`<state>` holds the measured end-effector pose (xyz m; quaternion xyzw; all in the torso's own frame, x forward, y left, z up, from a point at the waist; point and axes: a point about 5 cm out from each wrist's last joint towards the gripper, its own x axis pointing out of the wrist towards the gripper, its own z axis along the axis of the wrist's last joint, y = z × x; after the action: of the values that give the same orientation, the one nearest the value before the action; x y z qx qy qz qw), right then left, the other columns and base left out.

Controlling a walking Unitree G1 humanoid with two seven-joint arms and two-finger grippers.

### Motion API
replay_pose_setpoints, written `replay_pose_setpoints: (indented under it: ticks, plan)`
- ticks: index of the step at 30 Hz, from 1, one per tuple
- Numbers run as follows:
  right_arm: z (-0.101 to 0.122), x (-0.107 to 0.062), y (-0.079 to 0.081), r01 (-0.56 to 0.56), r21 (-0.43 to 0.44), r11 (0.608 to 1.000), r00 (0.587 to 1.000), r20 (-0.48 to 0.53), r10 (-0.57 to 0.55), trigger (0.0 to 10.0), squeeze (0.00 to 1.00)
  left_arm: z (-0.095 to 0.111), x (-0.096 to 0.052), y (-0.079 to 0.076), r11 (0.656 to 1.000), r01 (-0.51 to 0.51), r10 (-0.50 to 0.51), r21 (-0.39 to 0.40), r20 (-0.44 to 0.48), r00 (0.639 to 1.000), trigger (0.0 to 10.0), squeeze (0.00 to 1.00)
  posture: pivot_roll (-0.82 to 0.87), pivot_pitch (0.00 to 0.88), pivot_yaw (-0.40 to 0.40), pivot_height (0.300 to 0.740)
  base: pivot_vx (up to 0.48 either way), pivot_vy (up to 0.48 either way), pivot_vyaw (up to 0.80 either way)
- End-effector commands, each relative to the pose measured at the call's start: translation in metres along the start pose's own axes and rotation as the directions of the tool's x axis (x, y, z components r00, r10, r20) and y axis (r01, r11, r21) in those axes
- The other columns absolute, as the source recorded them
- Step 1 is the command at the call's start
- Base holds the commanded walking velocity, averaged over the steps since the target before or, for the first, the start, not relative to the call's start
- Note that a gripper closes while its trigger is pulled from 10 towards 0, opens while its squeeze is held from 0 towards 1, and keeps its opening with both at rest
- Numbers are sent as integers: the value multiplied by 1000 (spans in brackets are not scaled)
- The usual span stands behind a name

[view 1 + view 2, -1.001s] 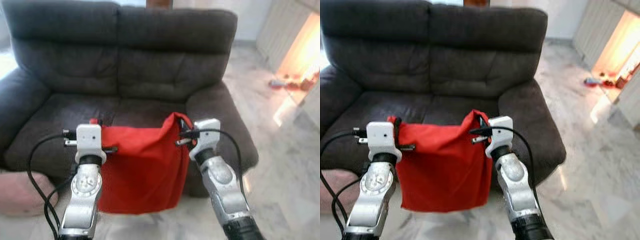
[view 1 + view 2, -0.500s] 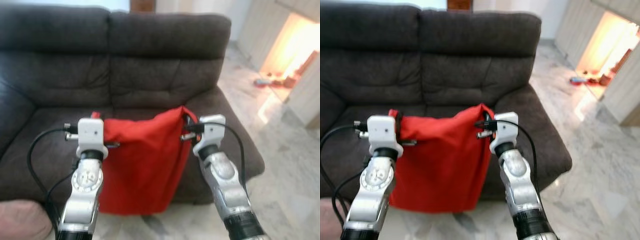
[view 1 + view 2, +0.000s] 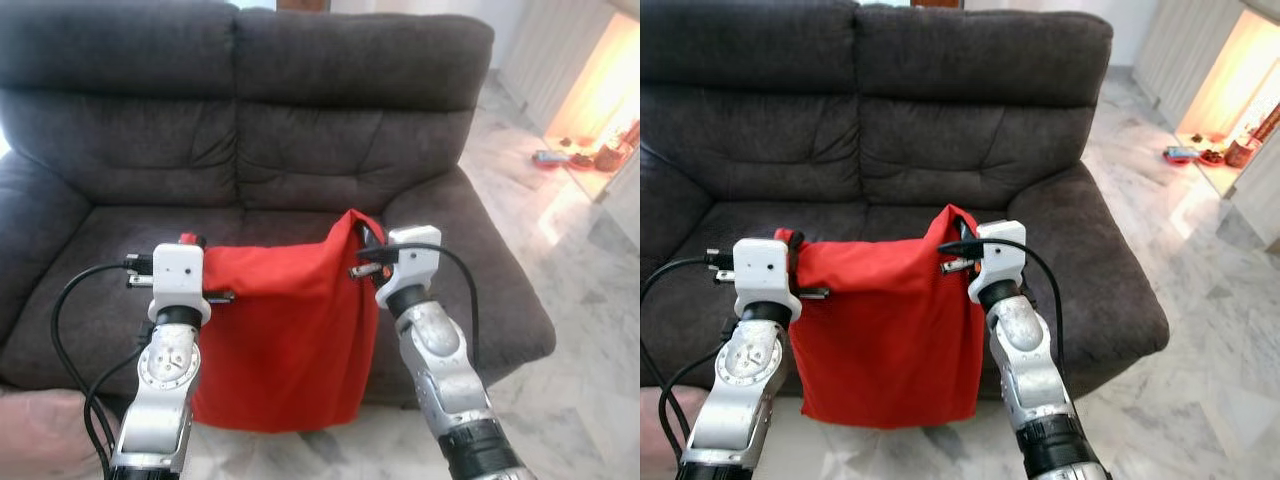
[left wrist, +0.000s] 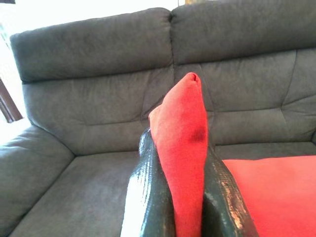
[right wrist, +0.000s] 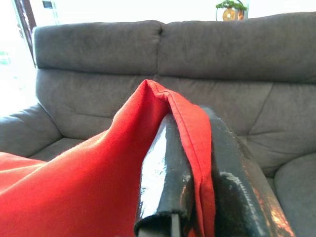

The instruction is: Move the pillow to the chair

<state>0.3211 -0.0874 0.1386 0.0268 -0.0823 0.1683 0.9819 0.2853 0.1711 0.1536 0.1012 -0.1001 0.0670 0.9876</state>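
A flat red pillow [image 3: 285, 335] hangs between my two arms in front of a dark grey two-seat sofa [image 3: 250, 130]. My left gripper [image 4: 180, 153] is shut on the pillow's upper left corner [image 4: 180, 113]; one black finger [image 4: 150, 192] presses each side of the cloth. My right gripper [image 5: 190, 148] is shut on the upper right corner [image 5: 163, 101], which bunches into a peak above the fingers [image 5: 165, 168]. The pillow's lower edge hangs below the front of the sofa seat. Only the far fingertips are hidden behind the cloth in the eye views.
The sofa's right armrest [image 3: 495, 270] stands beside my right arm. Pale marble floor [image 3: 580, 330] stretches to the right, with small objects [image 3: 580, 155] in a bright doorway at the far right. A pinkish soft object [image 3: 40, 430] lies at the lower left.
The camera has shifted, so the sofa sits a little differently in the picture. Both grippers still hold the pillow's top corners in the same way.
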Motion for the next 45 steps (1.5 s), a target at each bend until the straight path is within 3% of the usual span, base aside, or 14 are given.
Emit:
replay_pose_setpoints:
  ticks: [1,37,45]
  plan:
    - [19,7,3,-15,-14,1000,995,94,17,10000,0,17,3,-3,1000,13,-14,13,82,996,10000,0,90,0,-48,740,0,-274,0]
    - [18,7,5,-35,-23,999,995,91,37,10000,0,17,4,-4,1000,10,-11,14,93,996,10000,0,87,0,-55,740,0,-279,0]
    - [19,8,6,-33,-20,999,995,95,34,10000,0,20,4,-4,1000,24,-25,8,107,994,10000,0,89,0,-57,740,0,0,0]
